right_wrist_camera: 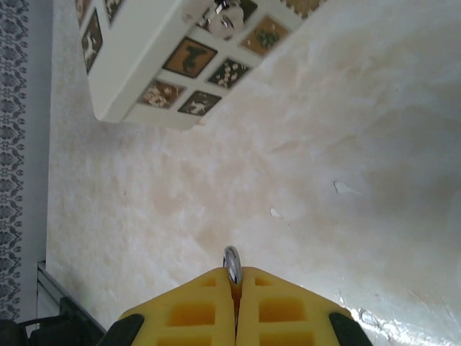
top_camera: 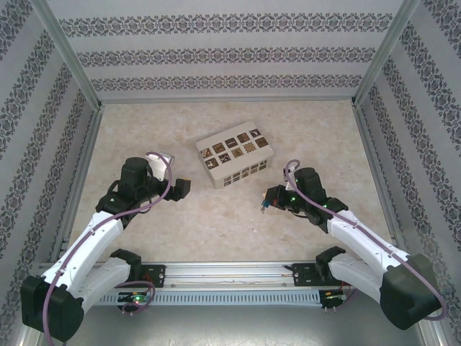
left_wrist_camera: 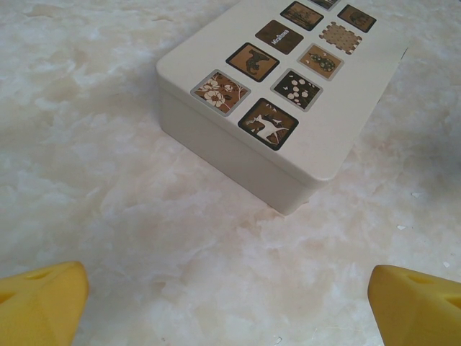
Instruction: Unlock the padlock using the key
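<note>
Padlock (right_wrist_camera: 231, 261) sits pinched in the closed right hand (right_wrist_camera: 235, 282) (silver shackle peeping between its yellow fingers (right_wrist_camera: 277, 310)), left hand (left_wrist_camera: 229, 288) gaping.

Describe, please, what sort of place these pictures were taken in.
Probably a lab robot test cell: a marble-look tabletop enclosed by patterned panels in a metal frame, with a left arm and a right arm mounted on a rail at its near edge.
</note>
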Available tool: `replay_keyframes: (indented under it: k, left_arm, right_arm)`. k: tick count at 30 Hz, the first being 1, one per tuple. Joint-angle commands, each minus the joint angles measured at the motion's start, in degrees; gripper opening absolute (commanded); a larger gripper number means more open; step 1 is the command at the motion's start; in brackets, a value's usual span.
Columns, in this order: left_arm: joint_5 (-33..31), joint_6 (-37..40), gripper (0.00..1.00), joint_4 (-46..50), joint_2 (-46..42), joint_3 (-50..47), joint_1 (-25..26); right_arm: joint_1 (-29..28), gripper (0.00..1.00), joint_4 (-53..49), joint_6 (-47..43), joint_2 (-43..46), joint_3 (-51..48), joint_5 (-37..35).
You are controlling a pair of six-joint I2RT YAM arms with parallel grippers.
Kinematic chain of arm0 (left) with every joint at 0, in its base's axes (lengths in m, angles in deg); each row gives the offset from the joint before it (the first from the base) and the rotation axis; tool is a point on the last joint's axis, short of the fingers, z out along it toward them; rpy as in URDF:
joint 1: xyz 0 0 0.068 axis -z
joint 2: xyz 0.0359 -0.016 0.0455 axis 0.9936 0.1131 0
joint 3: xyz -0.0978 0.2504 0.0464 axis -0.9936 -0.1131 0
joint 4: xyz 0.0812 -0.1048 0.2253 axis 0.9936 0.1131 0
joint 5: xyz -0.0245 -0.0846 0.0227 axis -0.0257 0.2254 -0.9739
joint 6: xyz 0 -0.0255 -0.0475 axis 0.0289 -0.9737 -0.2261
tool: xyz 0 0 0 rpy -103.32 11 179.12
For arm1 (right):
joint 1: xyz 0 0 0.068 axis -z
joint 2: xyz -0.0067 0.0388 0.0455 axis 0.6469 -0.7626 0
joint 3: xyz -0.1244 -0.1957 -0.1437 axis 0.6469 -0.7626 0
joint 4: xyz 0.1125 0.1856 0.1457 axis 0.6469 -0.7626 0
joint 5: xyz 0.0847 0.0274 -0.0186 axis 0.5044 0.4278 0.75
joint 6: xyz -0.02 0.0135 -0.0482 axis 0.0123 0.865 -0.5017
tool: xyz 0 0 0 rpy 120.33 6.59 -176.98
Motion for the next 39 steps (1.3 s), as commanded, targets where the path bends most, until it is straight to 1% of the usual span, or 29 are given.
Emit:
replay_keyframes:
  k: [1, 7, 15, 27, 39]
  left_arm:
    - [0.17, 1.45, 0.99, -1.2, -0.42, -0.82, -0.56]
    - [1.14, 1.72, 0.99, -1.38, -0.4, -1.16, -0.52]
    - [1.75, 1.79, 0.99, -1.47, 0.03, -1.36, -0.58]
    - [1.66, 2.05, 0.99, -1.47, 0.22, -1.56, -0.52]
    - [1.43, 2.16, 0.99, -1.4, 0.63, -1.62, -0.52]
  right_arm:
    - [-2.07, 0.0, -0.87, 1.39, -0.75, -0.99, 0.88]
    - [-5.44, 0.0, -0.79, 0.9, -4.01, -0.65, 0.04]
    - [-8.57, 0.0, 0.85, -0.39, -11.3, 1.02, 0.81]
    - [-9.81, 0.0, 4.34, -0.82, -19.88, 3.46, 2.93]
    - [-10.33, 0.0, 4.47, -1.63, -23.9, 5.01, 2.5]
